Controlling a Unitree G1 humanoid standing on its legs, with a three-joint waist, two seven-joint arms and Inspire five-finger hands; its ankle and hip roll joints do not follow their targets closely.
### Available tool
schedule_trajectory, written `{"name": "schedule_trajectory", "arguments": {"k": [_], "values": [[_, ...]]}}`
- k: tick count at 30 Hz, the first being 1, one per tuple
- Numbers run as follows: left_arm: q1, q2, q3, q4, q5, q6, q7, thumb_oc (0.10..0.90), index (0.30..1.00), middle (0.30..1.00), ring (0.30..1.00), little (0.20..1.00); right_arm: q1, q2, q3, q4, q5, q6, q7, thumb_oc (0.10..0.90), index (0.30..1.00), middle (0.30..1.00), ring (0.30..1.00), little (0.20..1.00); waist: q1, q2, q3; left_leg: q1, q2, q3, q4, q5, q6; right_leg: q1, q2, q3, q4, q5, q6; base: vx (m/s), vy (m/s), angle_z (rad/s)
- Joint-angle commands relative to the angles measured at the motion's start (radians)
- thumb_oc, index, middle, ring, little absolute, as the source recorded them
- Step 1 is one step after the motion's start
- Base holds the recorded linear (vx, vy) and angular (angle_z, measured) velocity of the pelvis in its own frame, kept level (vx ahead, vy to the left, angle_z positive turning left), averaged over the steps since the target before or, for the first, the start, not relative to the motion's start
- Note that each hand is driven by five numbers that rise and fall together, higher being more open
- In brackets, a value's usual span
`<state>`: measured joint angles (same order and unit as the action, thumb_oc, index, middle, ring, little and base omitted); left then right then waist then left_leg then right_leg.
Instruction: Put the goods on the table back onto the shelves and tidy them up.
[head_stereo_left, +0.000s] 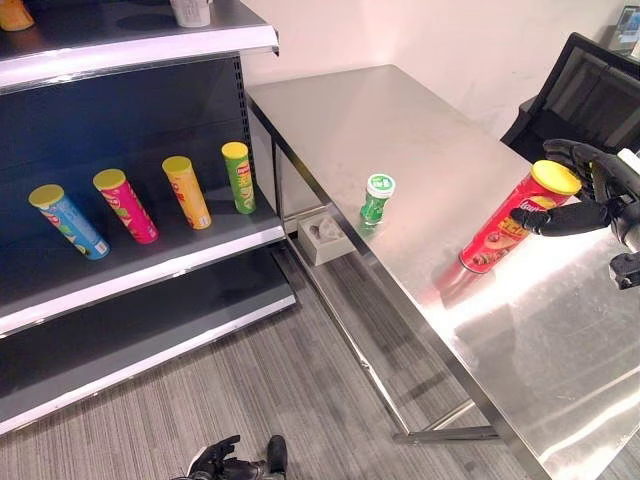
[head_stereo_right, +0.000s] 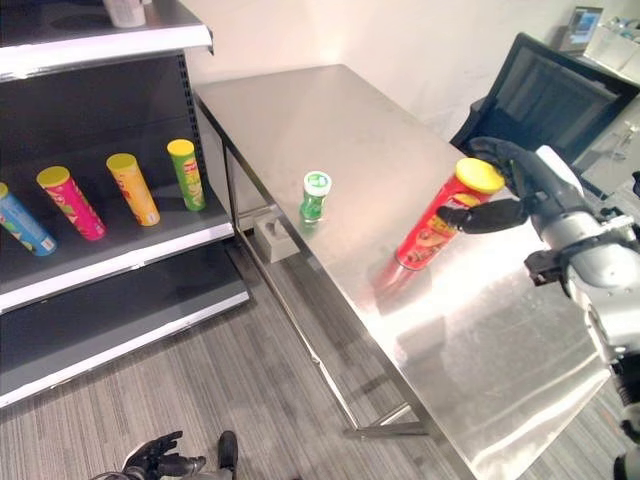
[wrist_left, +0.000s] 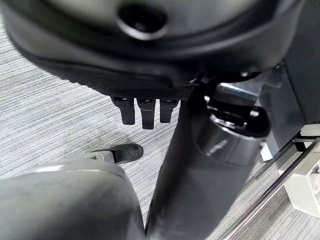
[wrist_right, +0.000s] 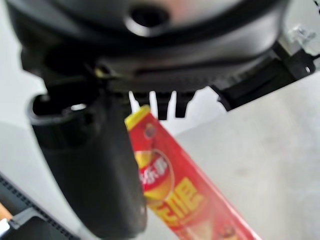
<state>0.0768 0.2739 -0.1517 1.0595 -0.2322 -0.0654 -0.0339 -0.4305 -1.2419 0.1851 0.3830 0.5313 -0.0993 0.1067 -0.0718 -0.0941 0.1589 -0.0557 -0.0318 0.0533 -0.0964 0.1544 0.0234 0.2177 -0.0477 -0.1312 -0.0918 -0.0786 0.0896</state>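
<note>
A red chip can (head_stereo_left: 505, 228) with a yellow lid stands upright on the steel table (head_stereo_left: 400, 120), its base resting on the tabletop. My right hand (head_stereo_left: 600, 200) is open around its upper part, thumb across the front and fingers behind the lid. The right wrist view shows the can (wrist_right: 175, 185) beside the thumb (wrist_right: 95, 180). A small green bottle (head_stereo_left: 377, 198) with a white-and-green cap stands near the table's left edge. My left hand (head_stereo_left: 225, 462) hangs low over the floor, fingers relaxed and holding nothing.
On the middle shelf (head_stereo_left: 150, 262) lie blue (head_stereo_left: 68, 222), pink (head_stereo_left: 125, 205), orange (head_stereo_left: 186, 192) and green (head_stereo_left: 238, 177) cans. The top shelf holds a white container (head_stereo_left: 190, 12). A grey box (head_stereo_left: 322, 238) sits under the table. A black chair (head_stereo_left: 580, 90) stands behind it.
</note>
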Motion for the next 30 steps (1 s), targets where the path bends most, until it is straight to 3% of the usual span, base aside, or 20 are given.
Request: {"name": "schedule_trajectory", "arguments": {"k": [1, 8, 9, 10, 11, 16, 21, 27, 30], "values": [[0.021, 0.031, -0.041, -0.012, 0.016, -0.022, -0.016, 0.800, 0.900, 0.900, 0.900, 0.900, -0.084, -0.075, -0.062, -0.026, 0.031, -0.059, -0.028, 0.800, 0.900, 0.900, 0.900, 0.900, 0.057, -0.025, -0.035, 0.155, 0.102, 0.046, 0.009, -0.185, -0.112, -0.122, -0.072, 0.005, 0.005, 0.099, 0.078, 0.00, 0.000, 0.00], [0.019, 0.030, -0.042, -0.013, 0.016, -0.018, -0.015, 0.800, 0.900, 0.900, 0.900, 0.900, -0.098, -0.066, -0.030, -0.007, 0.031, -0.043, -0.021, 0.800, 0.900, 0.900, 0.900, 0.900, 0.060, -0.025, -0.029, 0.152, 0.101, 0.043, 0.009, -0.184, -0.112, -0.125, -0.071, 0.004, 0.005, 0.099, 0.077, 0.00, 0.000, 0.00], [0.019, 0.031, -0.042, -0.014, 0.014, -0.018, -0.016, 0.800, 0.900, 0.900, 0.900, 0.900, -0.102, -0.071, -0.020, 0.000, 0.028, -0.037, -0.017, 0.737, 0.806, 0.806, 0.806, 0.806, 0.061, -0.026, -0.028, 0.152, 0.101, 0.042, 0.009, -0.184, -0.112, -0.125, -0.071, 0.004, 0.005, 0.099, 0.077, 0.00, 0.000, 0.00], [0.019, 0.030, -0.043, -0.013, 0.014, -0.018, -0.015, 0.800, 0.900, 0.900, 0.900, 0.900, -0.104, -0.073, -0.012, 0.004, 0.031, -0.034, -0.013, 0.596, 0.594, 0.594, 0.594, 0.594, 0.061, -0.027, -0.028, 0.151, 0.101, 0.043, 0.009, -0.183, -0.113, -0.126, -0.071, 0.004, 0.005, 0.100, 0.077, 0.00, 0.000, 0.00], [0.019, 0.031, -0.043, -0.010, 0.014, -0.017, -0.016, 0.800, 0.900, 0.900, 0.900, 0.900, -0.112, -0.078, 0.011, 0.012, 0.035, -0.024, -0.002, 0.400, 0.300, 0.300, 0.300, 0.300, 0.061, -0.029, -0.026, 0.152, 0.101, 0.042, 0.009, -0.183, -0.113, -0.125, -0.071, 0.004, 0.005, 0.101, 0.078, 0.00, 0.000, 0.00], [0.018, 0.033, -0.043, -0.014, 0.009, -0.018, -0.015, 0.800, 0.900, 0.900, 0.900, 0.900, -0.128, -0.088, 0.053, 0.009, 0.040, -0.017, 0.016, 0.400, 0.300, 0.300, 0.300, 0.300, 0.060, -0.030, -0.025, 0.151, 0.102, 0.041, 0.009, -0.182, -0.115, -0.125, -0.071, 0.003, 0.005, 0.101, 0.078, 0.00, 0.000, 0.00], [0.018, 0.033, -0.040, -0.020, 0.008, -0.018, -0.014, 0.800, 0.900, 0.900, 0.900, 0.900, -0.107, -0.084, 0.009, 0.002, 0.033, -0.026, -0.004, 0.400, 0.300, 0.300, 0.300, 0.300, 0.056, -0.026, -0.026, 0.153, 0.103, 0.042, 0.009, -0.181, -0.114, -0.123, -0.071, 0.002, 0.005, 0.101, 0.078, 0.00, 0.000, 0.00], [0.012, 0.031, -0.004, -0.028, 0.024, -0.017, -0.004, 0.800, 0.900, 0.900, 0.900, 0.900, 0.039, 0.042, -0.305, -0.135, 0.057, -0.108, -0.122, 0.400, 0.300, 0.300, 0.300, 0.300, 0.052, -0.007, -0.032, 0.155, 0.102, 0.034, 0.009, -0.187, -0.109, -0.116, -0.071, -0.004, 0.005, 0.092, 0.076, 0.00, -0.030, 0.02], [0.013, 0.037, 0.003, -0.031, 0.027, -0.018, 0.000, 0.800, 0.900, 0.900, 0.900, 0.900, 0.038, 0.105, -0.374, -0.200, 0.080, -0.148, -0.161, 0.400, 0.300, 0.300, 0.300, 0.300, 0.057, 0.001, -0.038, 0.159, 0.104, 0.029, 0.009, -0.189, -0.109, -0.110, -0.070, -0.006, 0.005, 0.085, 0.074, 0.02, -0.068, -0.01]]}}
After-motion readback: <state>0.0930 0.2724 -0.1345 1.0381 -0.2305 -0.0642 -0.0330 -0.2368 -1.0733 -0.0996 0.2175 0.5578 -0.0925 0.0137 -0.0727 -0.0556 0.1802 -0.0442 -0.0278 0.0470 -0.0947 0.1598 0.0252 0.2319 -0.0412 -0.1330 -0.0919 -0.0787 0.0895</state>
